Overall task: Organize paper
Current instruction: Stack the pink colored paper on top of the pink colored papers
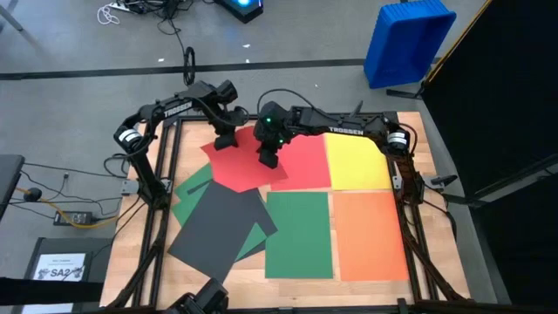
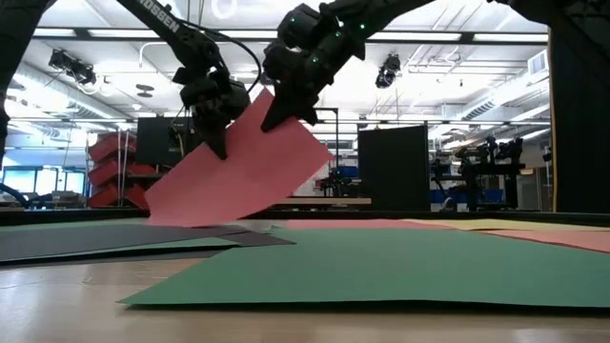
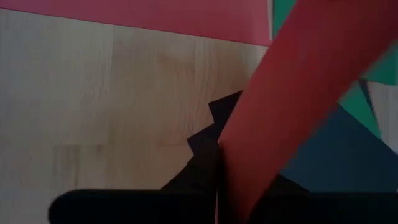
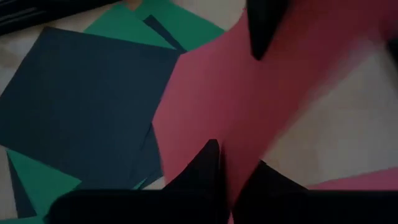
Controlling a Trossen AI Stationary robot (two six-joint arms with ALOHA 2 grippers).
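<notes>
A loose red sheet (image 1: 235, 161) hangs tilted above the tabletop (image 1: 139, 262), toward twelve o'clock, pinched at its upper edge by both arms. The left end effector (image 1: 226, 139) is clamped shut on its eleven o'clock corner; the right end effector (image 1: 268, 159) is clamped shut on the edge just beside. Below lie red (image 1: 305, 161), yellow (image 1: 356, 161), orange (image 1: 368, 235), green (image 1: 298, 234) and dark grey (image 1: 218, 228) sheets.

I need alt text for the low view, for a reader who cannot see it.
Two dark robot arms hold one red sheet tilted in the air, the left pincer and right pincer each shut on its upper edge. Below, a green sheet and dark grey sheets lie flat on the wooden table.
</notes>
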